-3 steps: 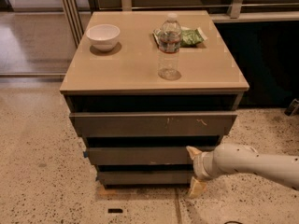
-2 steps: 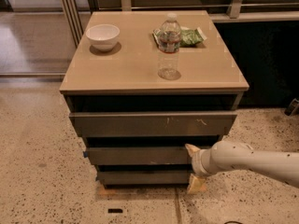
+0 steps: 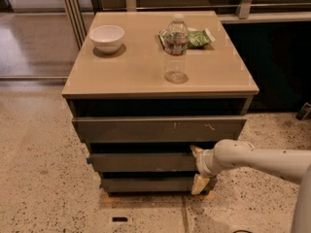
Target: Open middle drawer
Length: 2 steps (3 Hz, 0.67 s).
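Note:
The middle drawer (image 3: 141,161) is the plain dark grey-brown front between the wide scratched top drawer (image 3: 155,128) and the short bottom drawer (image 3: 146,183). It stands out slightly from the cabinet. My gripper (image 3: 198,167) is at the right end of the middle drawer, on a white arm (image 3: 257,159) reaching in from the right. Its cream fingers stand apart. The upper fingertip (image 3: 196,150) is at the gap above the drawer front. The lower fingertip (image 3: 199,184) is in front of the bottom drawer.
On the tan cabinet top (image 3: 141,67) stand a white bowl (image 3: 107,37), a clear water bottle (image 3: 175,47) and a green snack bag (image 3: 197,37). The speckled floor (image 3: 43,178) lies around the cabinet. A dark wall panel (image 3: 279,62) is at the right.
My gripper has shifted slightly left and in against the right end of the middle drawer. The drawers and tabletop objects have not visibly moved.

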Tool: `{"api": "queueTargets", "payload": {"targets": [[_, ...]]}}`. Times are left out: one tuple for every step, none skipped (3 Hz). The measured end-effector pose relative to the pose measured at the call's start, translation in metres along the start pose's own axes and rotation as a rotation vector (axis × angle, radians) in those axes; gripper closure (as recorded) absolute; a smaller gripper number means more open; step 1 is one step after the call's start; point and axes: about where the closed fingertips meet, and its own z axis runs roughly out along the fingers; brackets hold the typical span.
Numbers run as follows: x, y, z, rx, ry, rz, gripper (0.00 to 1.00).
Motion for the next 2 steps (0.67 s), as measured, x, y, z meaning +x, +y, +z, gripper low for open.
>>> {"api": "queueTargets", "payload": {"targets": [[0.005, -0.012, 0.018, -0.035, 0.012, 0.017, 0.0], [0.005, -0.02, 0.034, -0.117, 0.042, 0.066, 0.0]]}}
